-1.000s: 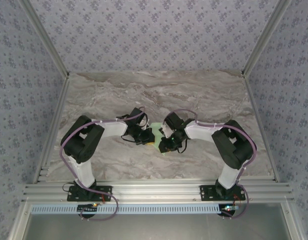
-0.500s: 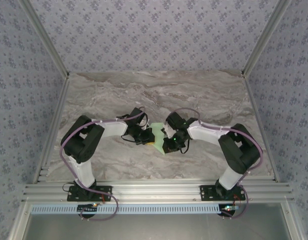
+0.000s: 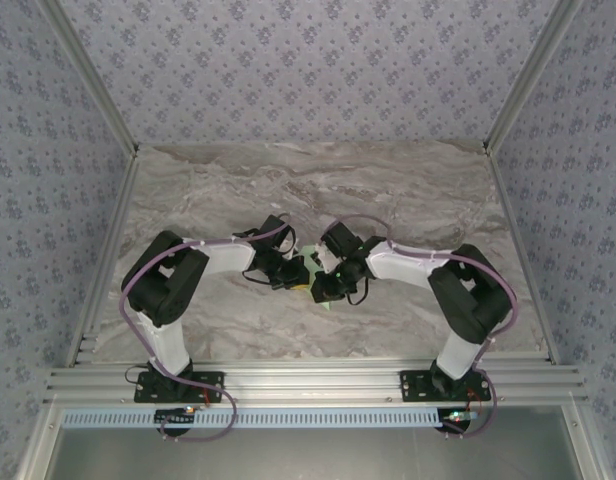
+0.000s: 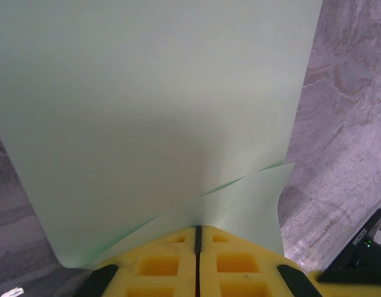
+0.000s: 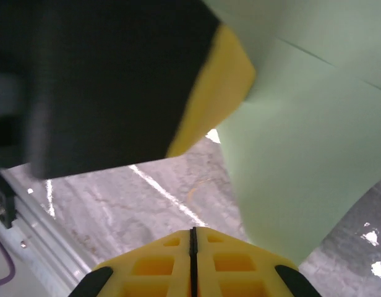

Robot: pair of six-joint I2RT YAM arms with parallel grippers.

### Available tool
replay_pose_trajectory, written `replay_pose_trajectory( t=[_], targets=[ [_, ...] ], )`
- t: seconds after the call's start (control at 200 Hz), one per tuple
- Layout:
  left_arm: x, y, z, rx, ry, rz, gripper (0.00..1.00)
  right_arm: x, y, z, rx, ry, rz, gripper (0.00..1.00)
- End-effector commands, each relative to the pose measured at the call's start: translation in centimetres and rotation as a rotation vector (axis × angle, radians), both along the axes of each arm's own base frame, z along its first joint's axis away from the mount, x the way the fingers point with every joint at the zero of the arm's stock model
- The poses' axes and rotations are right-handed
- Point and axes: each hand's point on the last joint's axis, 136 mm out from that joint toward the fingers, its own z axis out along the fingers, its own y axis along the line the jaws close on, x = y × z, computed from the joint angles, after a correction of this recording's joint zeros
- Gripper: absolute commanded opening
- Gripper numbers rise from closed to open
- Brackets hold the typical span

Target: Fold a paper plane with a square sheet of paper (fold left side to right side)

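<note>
Paper between left gripper and right gripper

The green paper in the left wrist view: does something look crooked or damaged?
The square sheet of paper is pressed down by the shut left pincer. Its two layers do not match: the nearer flap's edge sticks out slanted on the right. No tear shows.

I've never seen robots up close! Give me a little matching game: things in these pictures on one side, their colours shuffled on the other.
Things:
1. sheet of paper
2. left gripper's fingers
3. table top
4. cable along the left arm

Colours:
a. yellow
b. purple
c. pale green
d. grey, marbled

Pairs: 1-c, 2-a, 3-d, 4-b.
</note>
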Motion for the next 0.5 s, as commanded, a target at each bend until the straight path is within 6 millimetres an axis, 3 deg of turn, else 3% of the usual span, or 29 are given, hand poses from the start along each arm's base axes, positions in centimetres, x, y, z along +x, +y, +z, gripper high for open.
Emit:
replay_pose_trajectory(
  t=[0.0, 0.495],
  targets=[
    [-1.5, 2.5, -3.3, 0.155, 0.047, 0.007, 0.06, 0.2, -0.1, -0.8, -0.021, 0.029, -0.028, 0.10],
    [-1.4, 2.7, -3.5, 0.169, 0.048, 0.002, 0.06, -2.2, -4.4, -3.8, -0.107, 0.147, -0.090, 0.10]
  ],
)
